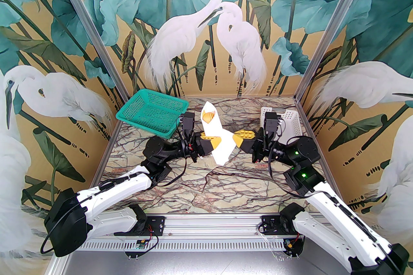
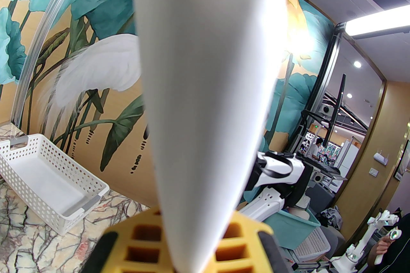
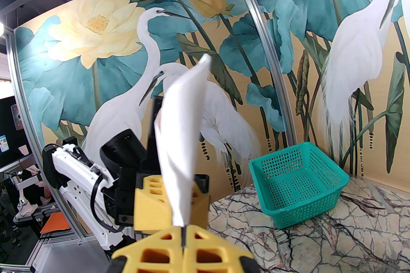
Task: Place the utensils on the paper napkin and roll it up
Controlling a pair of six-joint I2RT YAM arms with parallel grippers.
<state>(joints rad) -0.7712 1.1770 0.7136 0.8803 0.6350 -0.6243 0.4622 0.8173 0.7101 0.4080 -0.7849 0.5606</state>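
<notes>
The white paper napkin [image 1: 216,138] is rolled into a long cone and held above the table, slanting from front to back. Orange-brown utensils [image 1: 208,116] peek out of its open far end. My left gripper [image 1: 213,142] is shut on the roll's left side; in the left wrist view the napkin [image 2: 205,99] rises from between its yellow fingers [image 2: 141,243]. My right gripper [image 1: 235,137] is shut on the roll's right edge. In the right wrist view the napkin [image 3: 182,134] stands pinched between the right gripper's [image 3: 184,243] fingers, with the left gripper [image 3: 166,201] clamped just behind.
A green mesh basket [image 1: 150,112] [image 3: 298,179] sits at the back left of the marble table [image 1: 206,183]. A white perforated basket [image 1: 288,123] [image 2: 45,182] stands at the back right, behind the right wrist. Painted walls close in three sides.
</notes>
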